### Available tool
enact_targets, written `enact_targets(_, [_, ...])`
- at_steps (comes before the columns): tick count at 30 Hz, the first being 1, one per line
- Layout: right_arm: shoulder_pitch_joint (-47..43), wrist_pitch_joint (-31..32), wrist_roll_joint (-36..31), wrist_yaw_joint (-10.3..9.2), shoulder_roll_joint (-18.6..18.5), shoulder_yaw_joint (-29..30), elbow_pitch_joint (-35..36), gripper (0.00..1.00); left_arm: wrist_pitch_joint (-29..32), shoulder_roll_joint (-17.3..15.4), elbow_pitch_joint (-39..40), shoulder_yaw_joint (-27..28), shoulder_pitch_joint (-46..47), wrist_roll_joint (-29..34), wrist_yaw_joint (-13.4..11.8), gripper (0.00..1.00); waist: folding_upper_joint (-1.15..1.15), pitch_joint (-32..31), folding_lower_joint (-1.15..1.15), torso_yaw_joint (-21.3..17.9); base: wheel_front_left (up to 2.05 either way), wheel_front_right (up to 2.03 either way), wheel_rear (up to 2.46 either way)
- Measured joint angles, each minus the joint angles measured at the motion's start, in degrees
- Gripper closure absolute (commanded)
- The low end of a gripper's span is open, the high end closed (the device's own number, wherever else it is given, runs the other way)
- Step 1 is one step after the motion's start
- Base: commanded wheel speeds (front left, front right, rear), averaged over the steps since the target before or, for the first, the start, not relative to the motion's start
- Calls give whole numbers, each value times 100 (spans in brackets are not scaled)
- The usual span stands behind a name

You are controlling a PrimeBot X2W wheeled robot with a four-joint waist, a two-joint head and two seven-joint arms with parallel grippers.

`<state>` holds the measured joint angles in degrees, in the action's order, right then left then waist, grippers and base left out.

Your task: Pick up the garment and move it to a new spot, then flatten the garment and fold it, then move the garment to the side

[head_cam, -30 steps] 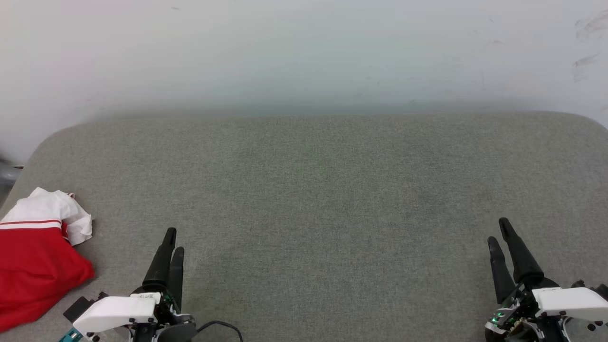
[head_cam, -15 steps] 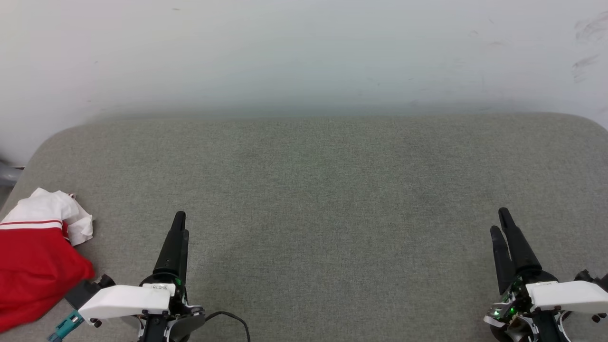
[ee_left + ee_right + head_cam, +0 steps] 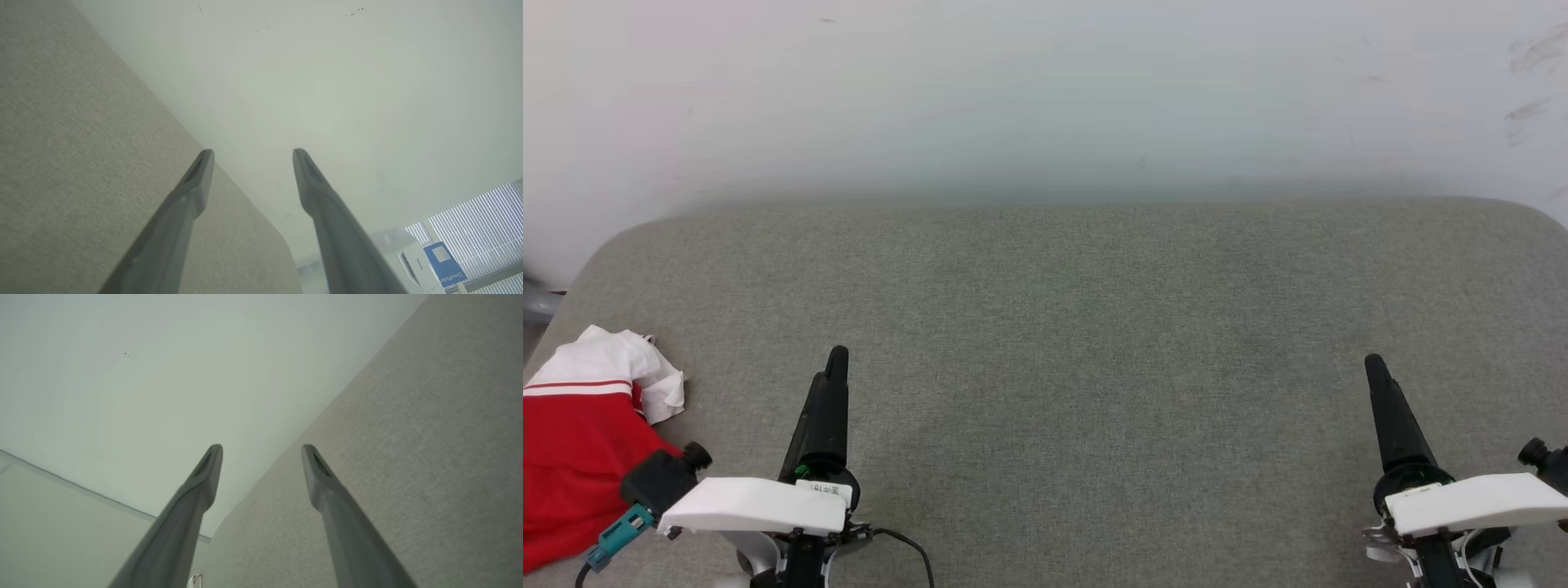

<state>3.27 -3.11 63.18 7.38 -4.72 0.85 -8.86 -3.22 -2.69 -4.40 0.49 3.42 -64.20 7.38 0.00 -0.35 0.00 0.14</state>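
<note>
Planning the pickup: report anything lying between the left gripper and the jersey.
Nothing visible does. The jersey lies crumpled to the left of the open left gripper, with bare grey cushion between them.

A red garment [image 3: 572, 441] with a white sleeve crossed by a thin red stripe sits against a grey-green, finely woven padded surface [image 3: 1094, 327] and a pale off-white wall [image 3: 1045, 90] flecked with dark scuffs. The left gripper [image 3: 837, 359] and right gripper [image 3: 1374, 363] show black fingers under white wrist covers [image 3: 756, 506], with a teal connector [image 3: 613, 535] at the left one. A white box [image 3: 416, 261] carries a blue label [image 3: 443, 263] beside pale, finely striped blinds [image 3: 478, 228].
</note>
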Motion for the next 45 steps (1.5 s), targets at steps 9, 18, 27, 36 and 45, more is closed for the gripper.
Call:
enact_targets(9, [-4,-164,-1402,1,11,-58,67,0,-160,-1,41,3,-25,1161,1,0,0,-16,0,-7,0,0,0])
enact_targets(18, [-10,-222,-2509,1,46,-60,196,0,-314,-2,-43,-70,-51,2541,-43,0,0,-28,0,-4,0,0,0])
enact_targets(27, [-60,-96,-3392,2,86,27,335,0,-460,-99,-112,-280,-51,3511,-240,0,0,-40,0,4,0,0,0])
enact_targets(36, [-108,-38,-4073,2,126,65,414,0,-597,-235,-193,-483,-51,4074,-452,0,0,-54,0,10,0,0,0])
enact_targets(45, [-124,-36,-4566,3,153,60,522,0,-714,-372,-252,-612,-51,4528,-577,0,0,-68,0,16,0,0,0])
